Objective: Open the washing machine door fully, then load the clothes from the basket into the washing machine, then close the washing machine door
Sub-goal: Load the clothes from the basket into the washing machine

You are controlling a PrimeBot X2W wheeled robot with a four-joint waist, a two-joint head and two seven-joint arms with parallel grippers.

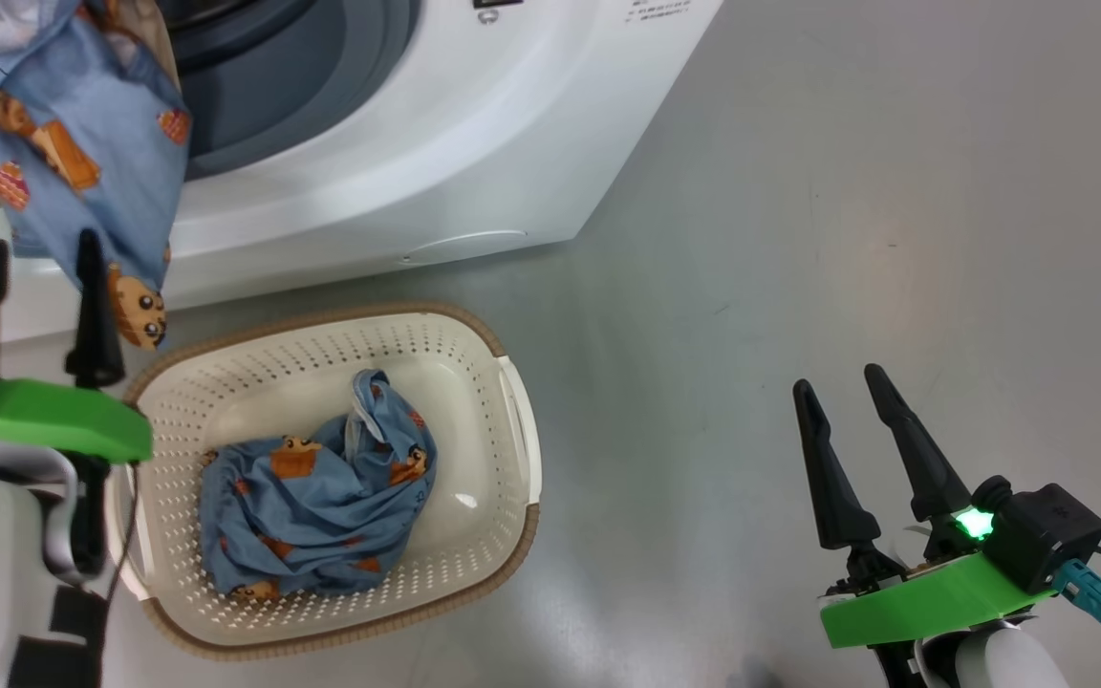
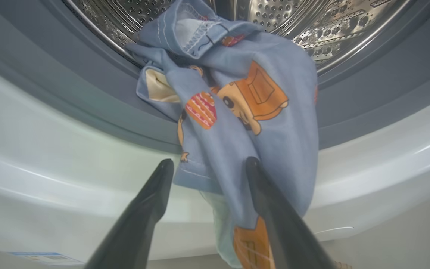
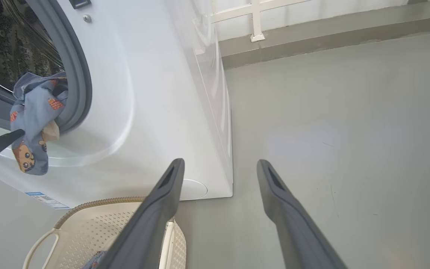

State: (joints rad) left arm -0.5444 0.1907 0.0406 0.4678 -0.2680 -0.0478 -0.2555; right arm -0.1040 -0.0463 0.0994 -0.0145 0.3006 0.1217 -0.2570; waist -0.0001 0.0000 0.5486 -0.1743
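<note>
Finds the left gripper (image 2: 209, 162) spread wide, gripping nothing, one piece of the clothes (image 2: 259, 123) draped over the washing machine (image 1: 436, 143) lip just past its tips, likely needing a push inward, and the right gripper (image 3: 219, 161) equally wide, empty, the basket (image 1: 474, 459) off to its left.

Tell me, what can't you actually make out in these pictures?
Left wrist view: the inside of the drum, cut off by the top edge and partly covered by the hanging garment.
Right wrist view: the blue label, print too small to read.
Right wrist view: most of the basket, cut by the bottom edge and behind the right end effector.
</note>
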